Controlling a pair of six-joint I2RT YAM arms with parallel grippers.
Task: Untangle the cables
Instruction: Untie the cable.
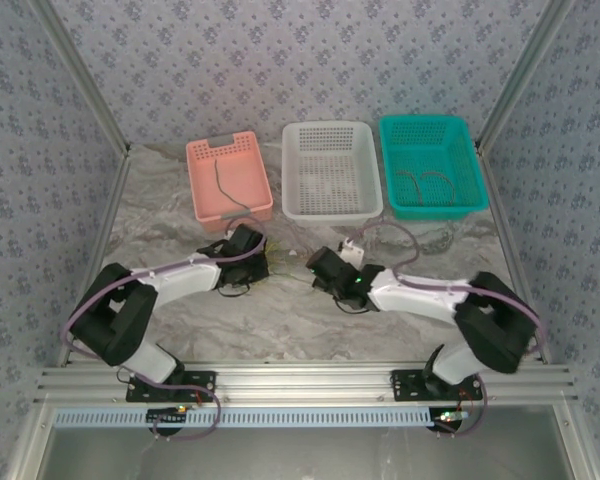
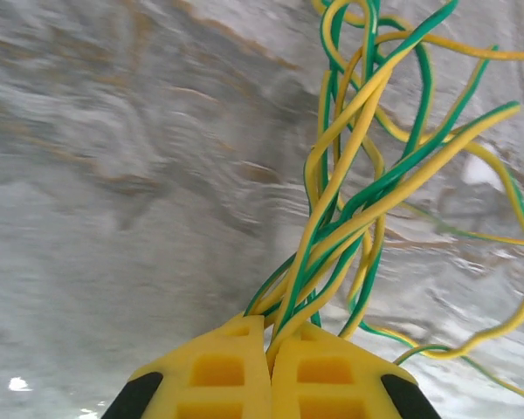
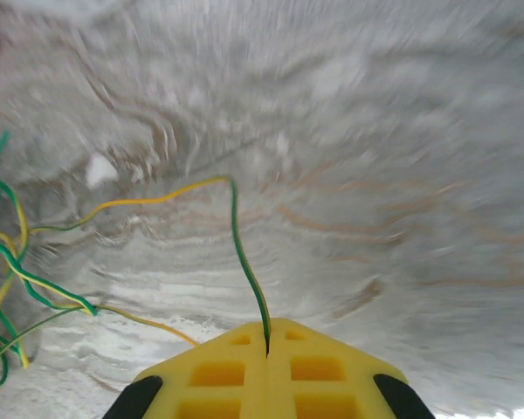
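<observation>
The pulling-apart step looks to be in hand. The left fingers (image 2: 260, 339) are clamped on a bunch of yellow-green cables (image 2: 334, 185), which fan toward 1 o'clock over the tabletop (image 2: 113, 175). The right fingers (image 3: 262, 339) pinch one strand (image 3: 246, 262). The next move probably calls for drawing that strand away steadily, without tightening any loops.

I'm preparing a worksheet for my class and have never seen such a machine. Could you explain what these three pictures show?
Two robot arms are bolted to a marbled table. The wide picture looks down from above; the other two come from a camera on each wrist. At the far edge stand a pink basket, a white basket and a teal basket. The left gripper, yellow fingers shut, pinches a bunch of yellow-green wires. The right gripper is shut on a single wire of the same colours.
</observation>
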